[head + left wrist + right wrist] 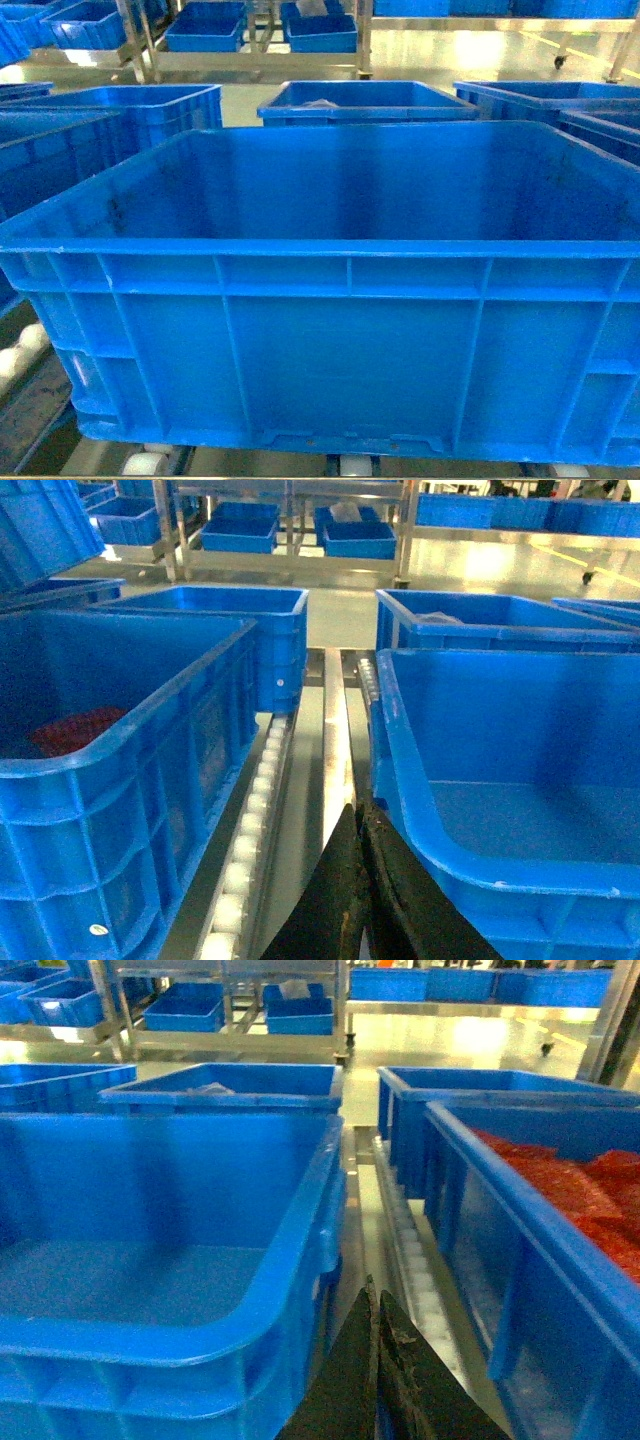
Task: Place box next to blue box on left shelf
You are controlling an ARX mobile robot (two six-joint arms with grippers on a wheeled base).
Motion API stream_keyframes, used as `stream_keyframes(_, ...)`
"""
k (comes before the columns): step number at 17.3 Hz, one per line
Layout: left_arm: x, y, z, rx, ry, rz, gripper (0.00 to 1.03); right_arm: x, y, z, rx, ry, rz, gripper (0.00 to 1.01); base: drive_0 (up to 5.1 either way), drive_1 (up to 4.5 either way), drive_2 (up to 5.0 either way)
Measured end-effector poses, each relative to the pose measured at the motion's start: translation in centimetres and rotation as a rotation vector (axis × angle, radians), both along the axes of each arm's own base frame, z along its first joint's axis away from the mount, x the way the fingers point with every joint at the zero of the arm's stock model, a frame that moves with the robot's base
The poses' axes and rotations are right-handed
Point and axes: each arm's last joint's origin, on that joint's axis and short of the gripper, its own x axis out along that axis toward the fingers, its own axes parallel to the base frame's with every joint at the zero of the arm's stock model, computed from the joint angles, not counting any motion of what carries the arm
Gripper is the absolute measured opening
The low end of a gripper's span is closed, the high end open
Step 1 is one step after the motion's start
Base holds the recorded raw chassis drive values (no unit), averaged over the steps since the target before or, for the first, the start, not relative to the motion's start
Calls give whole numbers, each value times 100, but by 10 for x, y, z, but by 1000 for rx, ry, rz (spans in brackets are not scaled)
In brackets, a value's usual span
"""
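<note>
The box is a large bright-blue open-top plastic crate with a thick flat rim, its outer walls ribbed with upright and slanting struts and its inside smooth and bare. It sits upright and level on the left shelf, a silvery metal rack whose rows of small white rollers run between steel rails. Another blue box stands just beside it on its left.

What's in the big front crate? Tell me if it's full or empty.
Empty. The crate shows only bare smooth blue floor and walls in the head view, and both wrist views show the same bare inside.
</note>
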Motion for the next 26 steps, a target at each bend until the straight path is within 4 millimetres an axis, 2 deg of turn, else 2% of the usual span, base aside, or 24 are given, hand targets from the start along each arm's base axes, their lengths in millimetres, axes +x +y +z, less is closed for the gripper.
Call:
stream_keyframes(1,-5,2,0,0,3,2,1,-5,-7,4,0,-17,-26,1,0,0,0)
stream_keyframes(3,-18,13,-4,0,23,8,1,-17,-7,-1,0,8,-21,1,0,0,0)
stream_keyframes(12,-49,13,6,0,-15,-2,1,-49,-7,8,0,-28,-16,1,0,0,0)
stream_keyframes(26,-68,13,7,0,-22,-2,1,-68,-7,9,0,-31,-16,1,0,0,0)
